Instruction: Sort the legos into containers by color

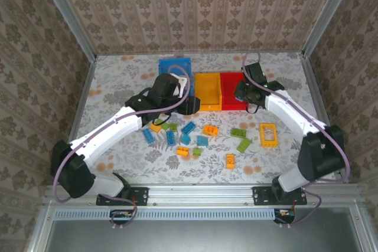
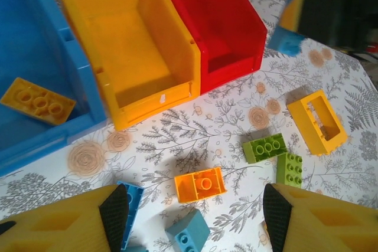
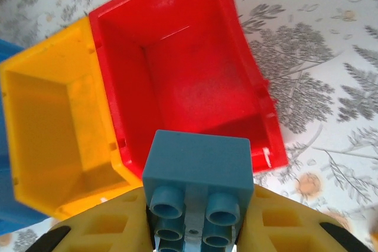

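Bins stand in a row at the far side of the table [image 1: 118,75], and I take the yellow bin [image 1: 208,90] as my mark. Touching its left side is the blue bin [image 1: 175,66], with one yellow brick [image 2: 37,101] lying flat on its floor. My left gripper [image 2: 195,208] hangs on the near-left of the yellow bin, over the table, with its fingers [image 2: 113,213] spread wide and nothing between them. Pressed against the yellow bin's right side is the red bin [image 1: 232,85]. My right gripper [image 1: 245,92] hovers to the right of the yellow bin, above the red bin's near wall. Its fingers [image 3: 283,222] are clamped on a blue brick [image 3: 198,172], whose studs face the wrist camera. Nearer to me than the yellow bin, the loose bricks [image 1: 188,127] lie scattered on the table in orange, blue and green. A yellow frame piece [image 1: 269,135] lies furthest to the right.
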Robot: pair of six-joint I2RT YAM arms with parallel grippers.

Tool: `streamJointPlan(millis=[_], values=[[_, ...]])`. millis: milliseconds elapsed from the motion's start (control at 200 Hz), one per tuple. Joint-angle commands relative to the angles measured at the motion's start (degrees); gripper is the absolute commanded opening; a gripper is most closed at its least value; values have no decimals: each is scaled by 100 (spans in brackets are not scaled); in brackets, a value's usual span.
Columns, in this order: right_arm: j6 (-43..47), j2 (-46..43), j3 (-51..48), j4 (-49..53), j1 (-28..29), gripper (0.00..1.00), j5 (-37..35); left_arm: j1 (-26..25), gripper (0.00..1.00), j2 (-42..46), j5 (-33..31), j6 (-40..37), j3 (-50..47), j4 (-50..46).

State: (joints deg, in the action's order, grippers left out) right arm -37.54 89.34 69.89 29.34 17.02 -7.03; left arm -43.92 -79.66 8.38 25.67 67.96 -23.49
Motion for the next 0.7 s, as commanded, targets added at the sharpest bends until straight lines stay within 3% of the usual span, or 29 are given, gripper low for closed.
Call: streamJointPlan(millis=[0, 325, 550, 700], values=[[539, 594, 431, -76, -47, 19, 184, -116, 65, -131, -114, -41, 266, 202], [565, 2025, 1315, 352, -178, 25, 237, -255, 65, -232, -283, 25, 332, 135], [481, 2049, 1380, 466, -196, 49, 167, -258, 65, -96, -362, -5, 253, 3], [391, 1708, 1297, 520, -188, 56, 150, -257, 65, -65, -360, -44, 251, -63]])
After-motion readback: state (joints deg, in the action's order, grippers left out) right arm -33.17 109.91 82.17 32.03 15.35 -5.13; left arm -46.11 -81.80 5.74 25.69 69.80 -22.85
